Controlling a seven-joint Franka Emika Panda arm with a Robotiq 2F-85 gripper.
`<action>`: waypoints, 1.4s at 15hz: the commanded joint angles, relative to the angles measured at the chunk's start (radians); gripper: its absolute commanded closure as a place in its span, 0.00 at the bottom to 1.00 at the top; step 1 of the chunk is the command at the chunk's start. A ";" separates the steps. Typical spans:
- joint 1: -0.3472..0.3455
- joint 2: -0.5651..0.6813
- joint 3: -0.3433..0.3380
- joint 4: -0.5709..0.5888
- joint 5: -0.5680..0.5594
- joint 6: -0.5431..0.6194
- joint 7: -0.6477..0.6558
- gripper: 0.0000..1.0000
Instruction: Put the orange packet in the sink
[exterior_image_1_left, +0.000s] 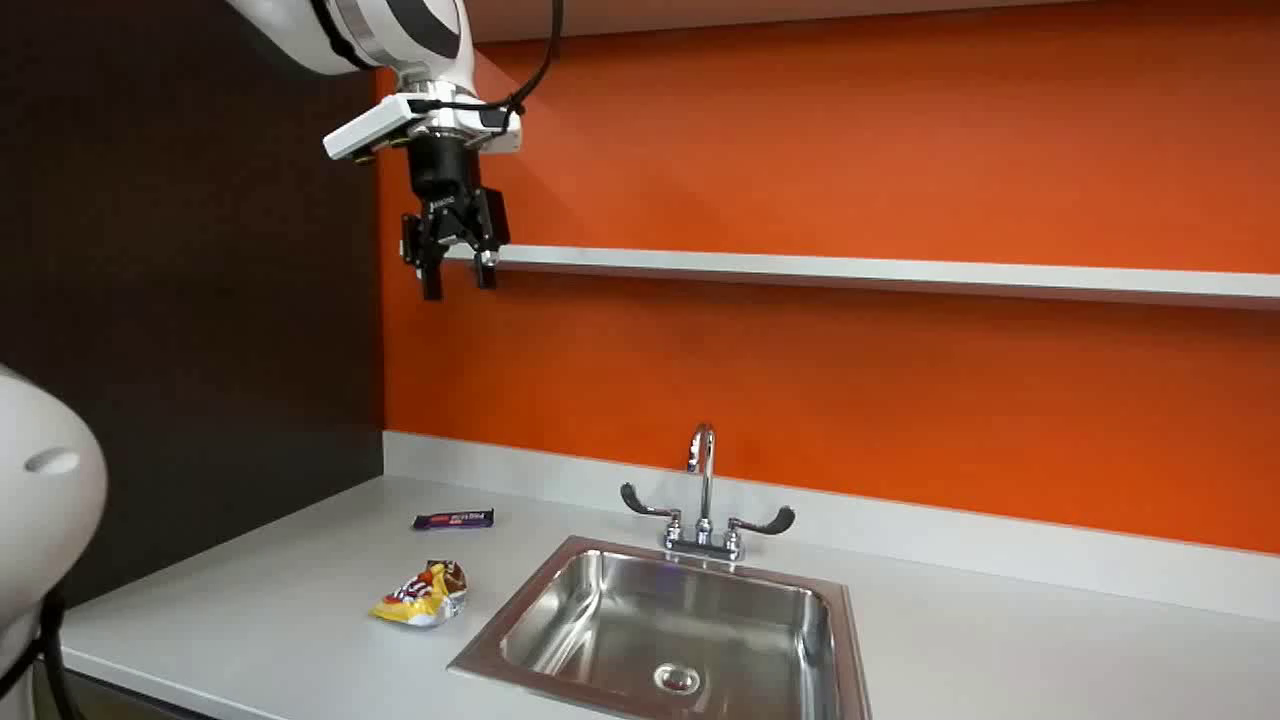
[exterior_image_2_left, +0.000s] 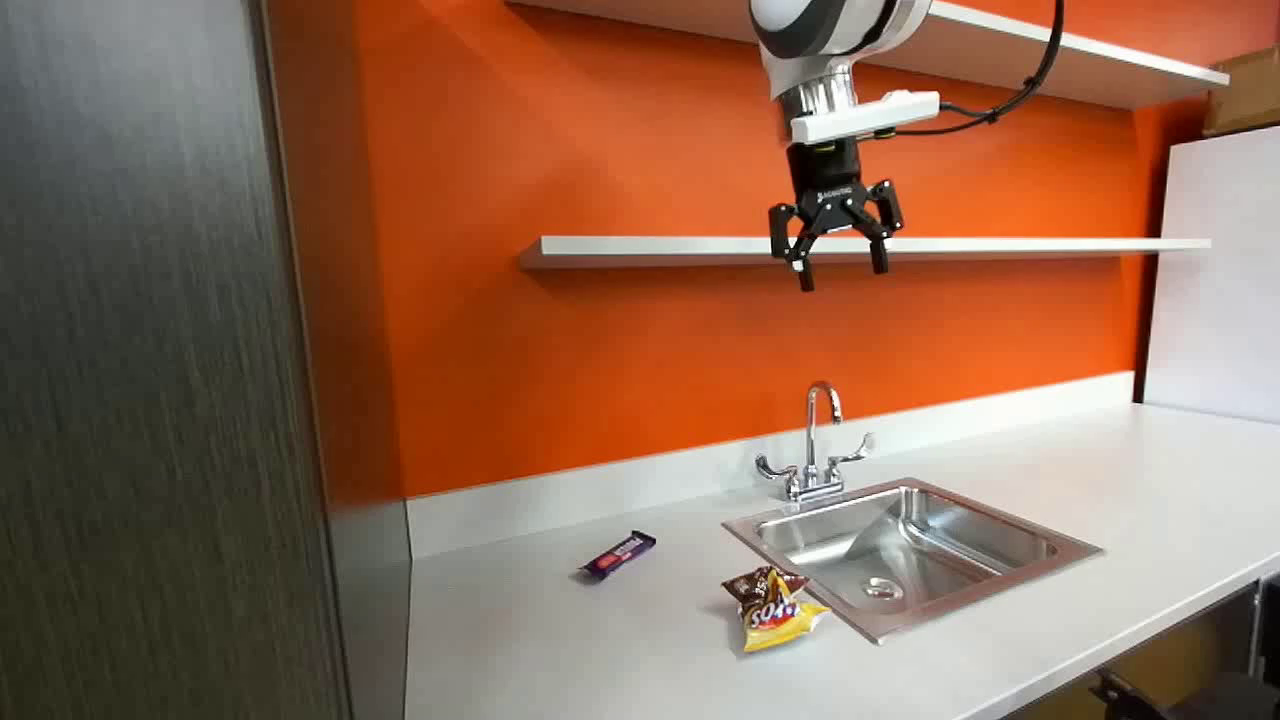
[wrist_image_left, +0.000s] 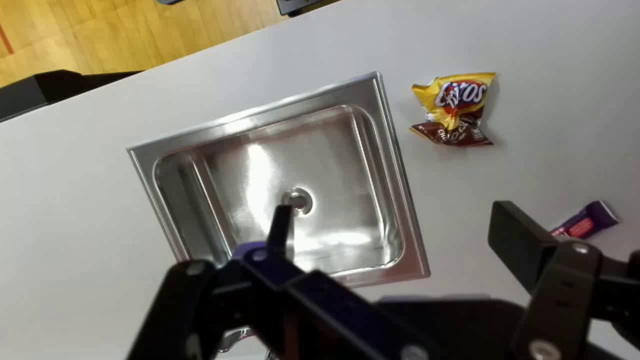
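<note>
The orange packet is a crinkled yellow, brown and silver snack packet. It lies on the counter beside the sink in both exterior views (exterior_image_1_left: 422, 597) (exterior_image_2_left: 772, 610) and in the wrist view (wrist_image_left: 457, 107). The sink is a rectangular steel basin, seen in both exterior views (exterior_image_1_left: 845, 650) (exterior_image_2_left: 985, 590) and in the wrist view (wrist_image_left: 392, 175). Only its drain shows inside. My gripper is open, with nothing between its fingers. It is high above the counter, apart from packet and sink, in both exterior views (exterior_image_1_left: 458, 282) (exterior_image_2_left: 843, 275). In the wrist view its fingers (wrist_image_left: 393, 222) hide part of the sink.
A flat purple packet (exterior_image_1_left: 453, 520) lies on the counter behind the orange packet. A chrome two-handled faucet (exterior_image_1_left: 705, 500) rises at the sink's back edge. A white shelf (exterior_image_2_left: 660, 252) runs along the orange wall near gripper height. A dark panel (exterior_image_1_left: 200, 300) closes one side.
</note>
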 joint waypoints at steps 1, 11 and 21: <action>0.019 0.002 -0.016 0.002 -0.005 -0.002 0.004 0.00; 0.049 0.044 -0.033 -0.100 0.087 0.176 0.005 0.00; 0.102 0.128 0.004 -0.223 0.075 0.327 0.109 0.00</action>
